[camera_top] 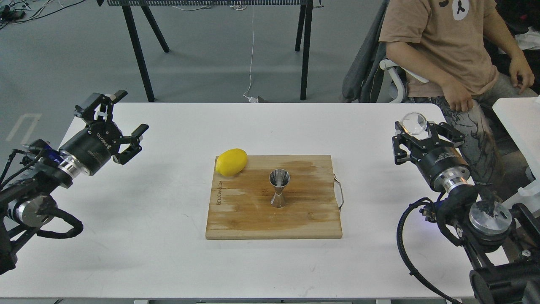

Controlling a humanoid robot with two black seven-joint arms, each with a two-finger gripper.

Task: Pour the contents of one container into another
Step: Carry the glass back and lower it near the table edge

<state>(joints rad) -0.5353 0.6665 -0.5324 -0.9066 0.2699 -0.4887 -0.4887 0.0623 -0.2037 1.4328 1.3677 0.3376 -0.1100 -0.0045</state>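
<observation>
The steel hourglass jigger [279, 188] stands upright near the middle of the wooden board [253, 219]. Far to its right, above the table's right side, my right gripper [418, 126] is shut on the small clear glass cup [414, 121], which shows as a round transparent shape between the fingers. The cup is well away from the jigger. My left gripper [119, 123] hangs open over the table's left side, with nothing between its fingers.
A yellow lemon [231, 161] lies on the board's back left corner. The board has a metal handle [338, 192] on its right side. A seated person [447, 55] is behind the table's right corner. Another white table [519, 122] stands at the far right.
</observation>
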